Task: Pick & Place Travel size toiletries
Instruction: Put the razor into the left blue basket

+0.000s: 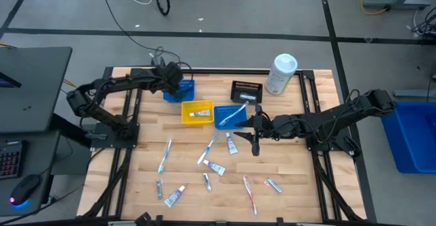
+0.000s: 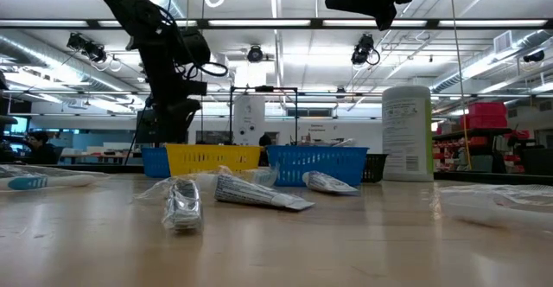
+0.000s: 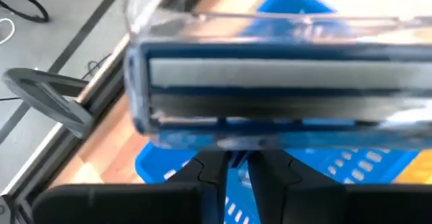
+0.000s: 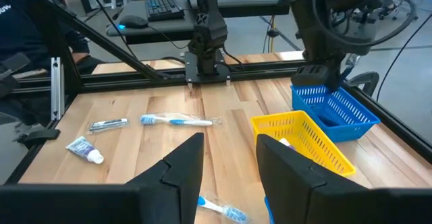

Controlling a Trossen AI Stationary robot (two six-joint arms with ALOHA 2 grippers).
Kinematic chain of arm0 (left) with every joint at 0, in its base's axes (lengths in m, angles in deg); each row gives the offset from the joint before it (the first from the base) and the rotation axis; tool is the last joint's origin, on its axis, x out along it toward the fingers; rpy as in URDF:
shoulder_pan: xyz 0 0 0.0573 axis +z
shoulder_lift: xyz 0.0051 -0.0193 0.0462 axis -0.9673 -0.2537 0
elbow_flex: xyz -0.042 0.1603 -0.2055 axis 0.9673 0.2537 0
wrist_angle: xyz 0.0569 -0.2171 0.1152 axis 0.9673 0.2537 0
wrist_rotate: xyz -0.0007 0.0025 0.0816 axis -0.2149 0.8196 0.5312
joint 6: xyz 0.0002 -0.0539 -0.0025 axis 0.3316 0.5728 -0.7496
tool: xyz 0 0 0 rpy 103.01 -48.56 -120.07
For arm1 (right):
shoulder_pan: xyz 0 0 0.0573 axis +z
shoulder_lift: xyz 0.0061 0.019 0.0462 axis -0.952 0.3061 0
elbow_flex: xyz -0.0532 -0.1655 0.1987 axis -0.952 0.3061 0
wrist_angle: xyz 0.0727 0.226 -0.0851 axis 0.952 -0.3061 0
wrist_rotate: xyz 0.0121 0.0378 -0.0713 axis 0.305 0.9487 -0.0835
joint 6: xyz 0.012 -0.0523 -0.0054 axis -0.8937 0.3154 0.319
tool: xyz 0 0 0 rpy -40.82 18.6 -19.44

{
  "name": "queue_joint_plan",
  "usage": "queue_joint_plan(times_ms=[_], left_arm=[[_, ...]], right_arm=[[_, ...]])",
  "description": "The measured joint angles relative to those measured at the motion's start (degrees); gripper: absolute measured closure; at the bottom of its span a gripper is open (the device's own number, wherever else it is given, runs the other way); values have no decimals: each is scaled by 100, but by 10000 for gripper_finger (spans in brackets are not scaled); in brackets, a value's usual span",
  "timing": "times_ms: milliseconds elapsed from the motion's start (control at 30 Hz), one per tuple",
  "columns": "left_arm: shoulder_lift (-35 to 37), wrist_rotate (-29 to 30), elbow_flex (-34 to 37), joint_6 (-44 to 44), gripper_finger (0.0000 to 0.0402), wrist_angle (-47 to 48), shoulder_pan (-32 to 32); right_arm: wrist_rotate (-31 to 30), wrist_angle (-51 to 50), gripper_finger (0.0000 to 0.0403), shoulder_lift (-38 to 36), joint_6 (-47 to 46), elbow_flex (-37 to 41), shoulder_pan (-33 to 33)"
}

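My left gripper (image 1: 175, 78) hangs over the far-left blue bin (image 1: 182, 91), shut on a blue razor (image 3: 283, 96) in clear wrapping. The right wrist view shows this gripper (image 4: 325, 75) just above that bin (image 4: 334, 106). My right gripper (image 4: 229, 163) stands open and empty above the table's middle (image 1: 255, 129), beside a second blue bin (image 1: 230, 116) that holds a blue toothbrush. A white tube lies in the yellow bin (image 1: 197, 111). Several tubes, toothbrushes and packets lie flat on the wood, among them a toothbrush (image 1: 164, 156) and a tube (image 1: 231, 144). My left gripper pinches the razor between its two fingers by the stem just below the head (image 3: 234, 162). The fingers slant down, and the wide head (image 3: 283, 82) lies crosswise above their tips. The razor hangs clear above the blue bin (image 3: 324, 177).
A black bin (image 1: 246, 91) and a large white canister (image 1: 281, 73) stand at the far right of the bins. A red toothbrush (image 1: 250, 193) and a silvery packet (image 1: 274, 184) lie near the front edge. Dark frame rails run along the table's left and right sides.
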Motion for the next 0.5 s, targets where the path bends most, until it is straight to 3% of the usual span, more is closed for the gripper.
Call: queue_joint_plan(times_ms=[200, 500], left_arm=[[0, 119, 424, -281, 353, 37, -3], [-2, 276, 528, -286, 315, -20, -1]], right_arm=[[2, 3, 260, 0, 0, 0, 0], [4, 5, 263, 0, -1, 0, 0]])
